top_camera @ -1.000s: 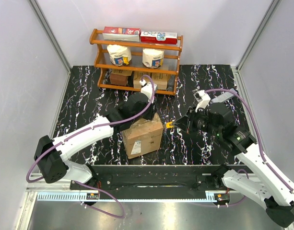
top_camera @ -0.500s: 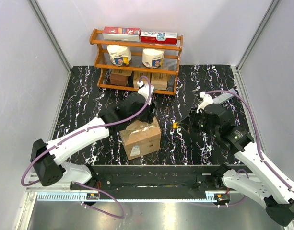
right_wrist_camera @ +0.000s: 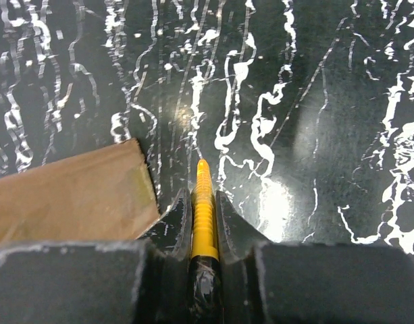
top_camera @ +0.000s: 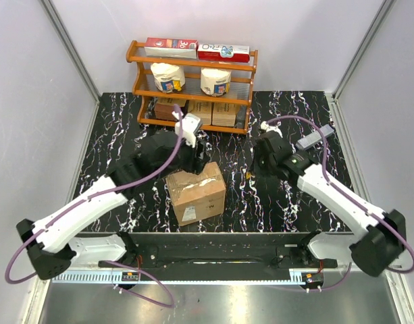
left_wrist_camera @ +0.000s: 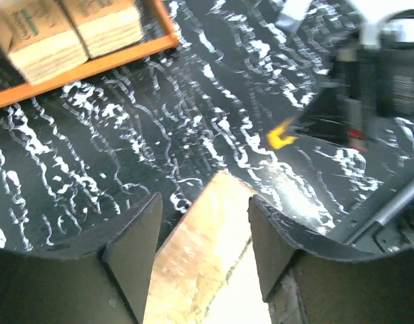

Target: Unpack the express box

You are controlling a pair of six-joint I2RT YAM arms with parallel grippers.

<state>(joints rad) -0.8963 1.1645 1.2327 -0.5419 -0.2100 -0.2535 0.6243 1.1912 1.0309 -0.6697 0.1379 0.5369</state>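
Seen from overhead, the express box (top_camera: pixel 196 192), a brown cardboard carton with a white label (top_camera: pixel 192 210) on its near face, sits turned at an angle on the black marbled desk (top_camera: pixel 112 148). It lies between the two arms, well in front of a wooden shelf (top_camera: pixel 193 64).

The left hand (top_camera: pixel 197 155) hovers over the box's far edge. Its fingers (left_wrist_camera: pixel 132 256) are spread wide and hold nothing, with a box corner (left_wrist_camera: pixel 207 263) showing below the gap. The right hand (top_camera: pixel 255 170) is clamped on a yellow cutter (right_wrist_camera: pixel 204 202), whose tip points at the desk just beside the box's right corner (right_wrist_camera: pixel 65 196).

We judge the carton stiff along its edges and corners but springy across its broad panels. Its taped seams look slick, and it would likely slide on the glossy desk if pushed from one side. We cannot tell its weight. We would steady it by pressing down near an edge or pinching a corner wall. We would avoid the middle of the lid, which could buckle.
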